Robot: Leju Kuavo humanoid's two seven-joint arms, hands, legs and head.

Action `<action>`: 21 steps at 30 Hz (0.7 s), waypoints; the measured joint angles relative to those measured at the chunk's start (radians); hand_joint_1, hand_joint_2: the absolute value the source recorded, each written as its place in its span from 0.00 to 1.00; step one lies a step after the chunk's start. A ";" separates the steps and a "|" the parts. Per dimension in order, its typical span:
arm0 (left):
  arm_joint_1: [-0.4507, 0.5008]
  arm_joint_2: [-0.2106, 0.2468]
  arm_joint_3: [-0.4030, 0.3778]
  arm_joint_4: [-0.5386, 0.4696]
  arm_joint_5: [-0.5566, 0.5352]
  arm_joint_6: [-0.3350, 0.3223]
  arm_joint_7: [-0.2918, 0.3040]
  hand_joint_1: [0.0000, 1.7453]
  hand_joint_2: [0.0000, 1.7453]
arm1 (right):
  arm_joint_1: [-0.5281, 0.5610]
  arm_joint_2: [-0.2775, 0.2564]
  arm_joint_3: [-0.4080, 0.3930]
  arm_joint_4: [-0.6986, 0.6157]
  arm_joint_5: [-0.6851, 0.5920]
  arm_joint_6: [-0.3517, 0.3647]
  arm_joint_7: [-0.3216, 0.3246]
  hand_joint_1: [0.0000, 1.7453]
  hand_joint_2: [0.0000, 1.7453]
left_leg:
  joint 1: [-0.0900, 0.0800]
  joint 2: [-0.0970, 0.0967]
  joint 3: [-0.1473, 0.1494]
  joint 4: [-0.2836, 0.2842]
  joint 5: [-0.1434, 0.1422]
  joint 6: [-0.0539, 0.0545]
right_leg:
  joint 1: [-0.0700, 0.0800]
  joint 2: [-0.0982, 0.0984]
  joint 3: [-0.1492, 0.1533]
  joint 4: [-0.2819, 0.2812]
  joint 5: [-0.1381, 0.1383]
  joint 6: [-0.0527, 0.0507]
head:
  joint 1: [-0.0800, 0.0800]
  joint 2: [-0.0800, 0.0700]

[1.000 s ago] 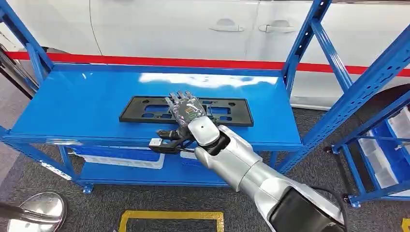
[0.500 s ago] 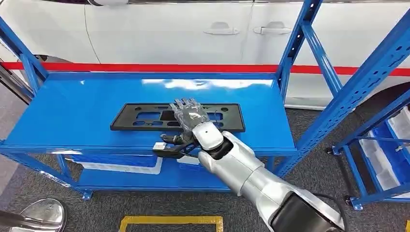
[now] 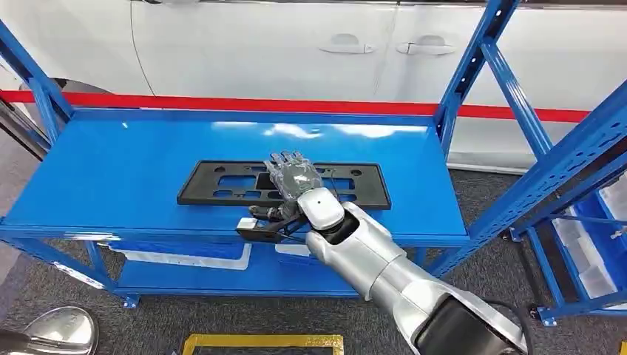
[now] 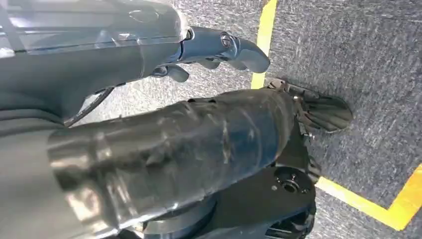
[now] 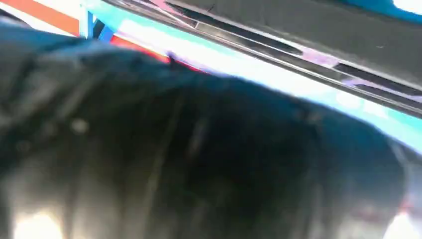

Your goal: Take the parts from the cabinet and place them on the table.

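Note:
A long black plate frame (image 3: 214,185) lies flat on the top shelf of the blue cabinet (image 3: 111,170), near its front edge. My right hand (image 3: 292,177) rests on the middle of the frame, fingers stretched across it to its far edge, thumb down by the shelf's front edge. The frame still lies on the shelf. The right wrist view is a dark blur close behind the hand, with the frame (image 5: 308,30) just beyond it. My left hand (image 4: 219,47) hangs over the grey floor with nothing in it.
A white car (image 3: 259,44) with a red stripe stands right behind the cabinet. A white bin (image 3: 185,255) sits on the lower shelf. A second blue rack (image 3: 577,148) with bins stands at the right. Yellow tape (image 3: 259,342) marks the floor in front.
The whole picture has shifted a little, so the camera moved. My right hand stays on the black frame, and the frame keeps its place on the shelf.

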 joint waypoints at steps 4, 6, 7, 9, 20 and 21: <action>-0.003 -0.002 0.000 0.000 0.000 0.000 0.000 0.00 0.00 | -0.004 0.000 0.000 -0.001 0.000 0.000 0.000 0.00 0.00 | 0.001 -0.001 0.012 -0.004 -0.010 -0.016 | 0.020 -0.001 0.088 -0.200 0.070 -0.024 | 0.002 0.000; -0.001 -0.002 0.000 0.000 0.000 0.000 0.000 0.00 0.00 | -0.004 -0.002 0.000 -0.001 0.000 0.000 0.000 0.00 0.00 | 0.005 0.001 0.018 -0.016 -0.011 -0.029 | 0.023 0.001 0.088 -0.201 0.066 -0.028 | 0.001 0.000; -0.002 -0.002 0.000 0.000 0.000 0.000 0.000 0.00 0.00 | -0.005 -0.002 -0.001 -0.001 0.000 0.000 0.001 0.00 0.00 | -0.001 0.002 0.027 -0.022 -0.012 -0.039 | 0.019 0.002 0.099 -0.221 0.072 -0.033 | 0.000 0.000; -0.002 -0.002 0.000 0.000 0.001 0.000 0.000 0.00 0.00 | -0.007 0.000 -0.001 -0.003 0.000 -0.001 0.001 0.00 0.00 | 0.002 0.004 0.001 0.042 -0.053 -0.035 | 0.010 0.000 0.123 -0.246 0.078 -0.043 | 0.000 0.000; -0.002 0.000 0.000 0.000 0.001 -0.001 0.000 0.00 0.00 | -0.006 0.001 -0.002 -0.002 0.000 -0.001 0.000 0.00 0.00 | -0.002 0.001 -0.020 0.004 0.015 -0.032 | 0.022 0.004 0.138 -0.203 0.025 -0.028 | 0.000 0.000; -0.001 0.001 0.000 0.000 0.001 -0.001 0.000 0.00 0.00 | -0.005 0.001 -0.002 -0.002 0.000 -0.001 -0.001 0.00 0.00 | -0.005 0.001 -0.021 0.005 0.013 -0.028 | 0.020 0.004 0.139 -0.207 0.025 -0.027 | 0.000 0.000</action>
